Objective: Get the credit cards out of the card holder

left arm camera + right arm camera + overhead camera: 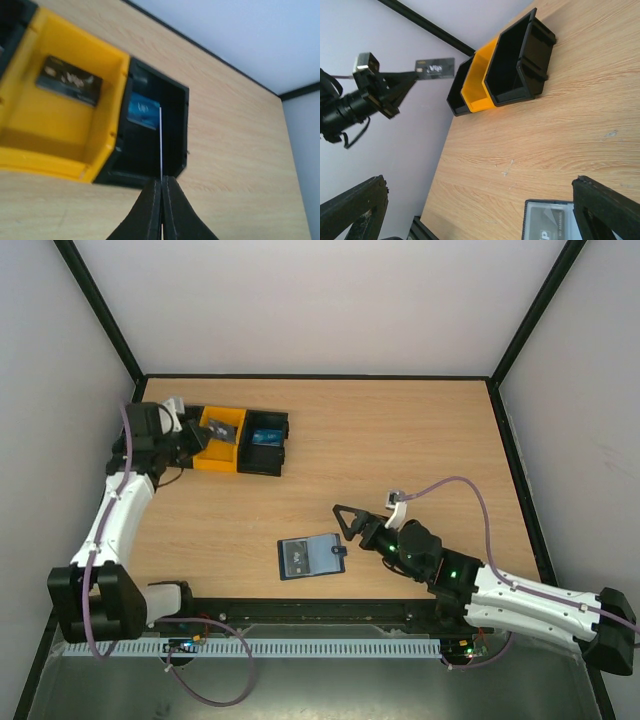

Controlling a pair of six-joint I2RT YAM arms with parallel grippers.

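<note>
The left pincer [161, 181] is pressed shut on 1 dark credit card [435, 68], held on edge in the air over the bins. Below it, the yellow bin [30, 145] holds a second dark card [69, 80]. The black bin [182, 125] touching its side holds a bluish card [144, 112]. The right pincer [343, 523] stands wide, gripping nothing, just beside the card holder [310, 556]. The holder lies open on the tabletop [400, 440], well apart from the bins, with 1 grey card [547, 225] showing inside.
</note>
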